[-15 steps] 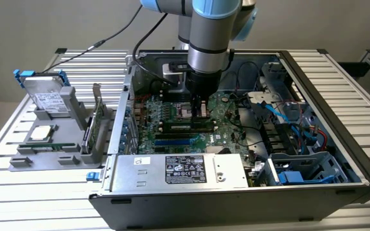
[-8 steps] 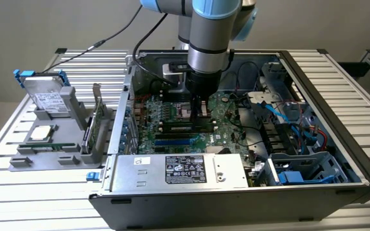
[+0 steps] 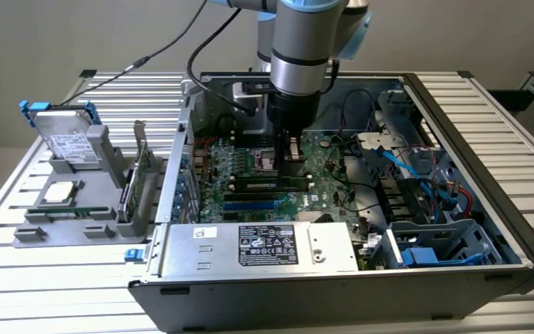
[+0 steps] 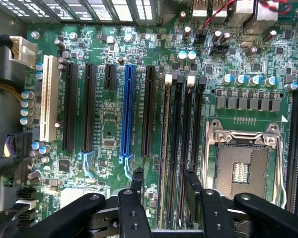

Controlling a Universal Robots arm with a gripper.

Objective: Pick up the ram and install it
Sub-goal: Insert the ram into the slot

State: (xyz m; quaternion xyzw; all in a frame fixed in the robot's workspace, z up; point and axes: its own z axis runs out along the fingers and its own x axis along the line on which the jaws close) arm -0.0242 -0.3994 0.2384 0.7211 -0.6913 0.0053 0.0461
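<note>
Open computer case (image 3: 517,229) lies on a slatted table (image 3: 26,278), with a parts holder (image 3: 72,209) at the exterior view's left. The motherboard (image 4: 104,124) is exposed inside. The arm reaches down into the case, and the gripper (image 4: 164,174) is just above the memory slots. Jaws are spread wide and grip nothing. The ram (image 4: 165,148) stands on edge in the memory slot farthest from the CPU socket (image 4: 241,168), between the two fingertips (image 4: 137,174) and apart from both.
</note>
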